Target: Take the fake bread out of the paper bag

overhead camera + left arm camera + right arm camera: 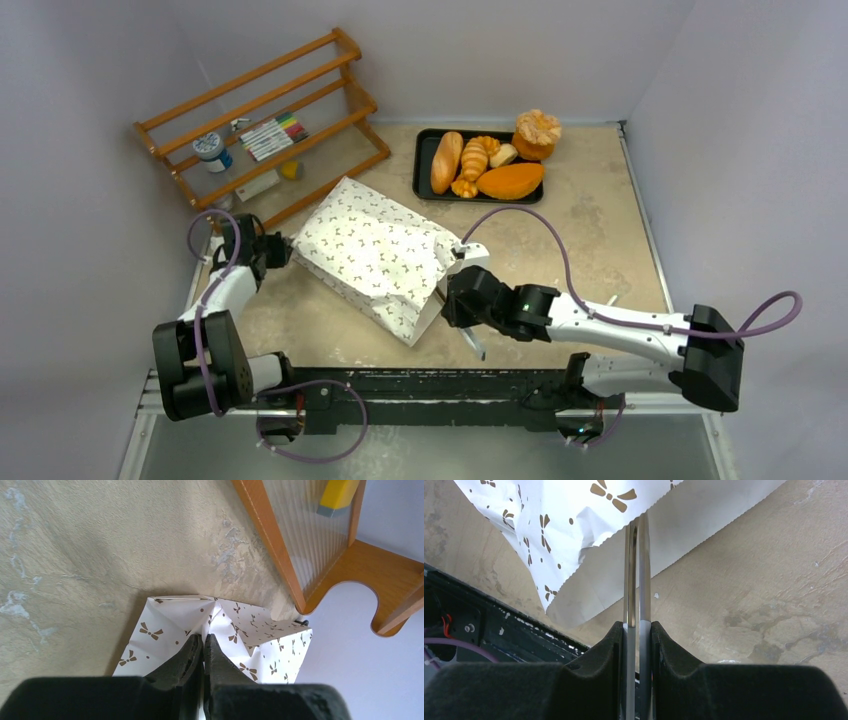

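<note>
We are anchoring the off-white printed paper bag (370, 250), left gripper (203, 639) clamped on it, right gripper (638, 626) squeezing thin metal tongs (638, 570); next, probably probing inside.

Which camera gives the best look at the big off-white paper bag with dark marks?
The top external view: it shows nearly the whole off-white paper bag. The left wrist view shows only its folded end, pinched by the left gripper; the right wrist view only its serrated edge, at the thin metal tongs.
</note>
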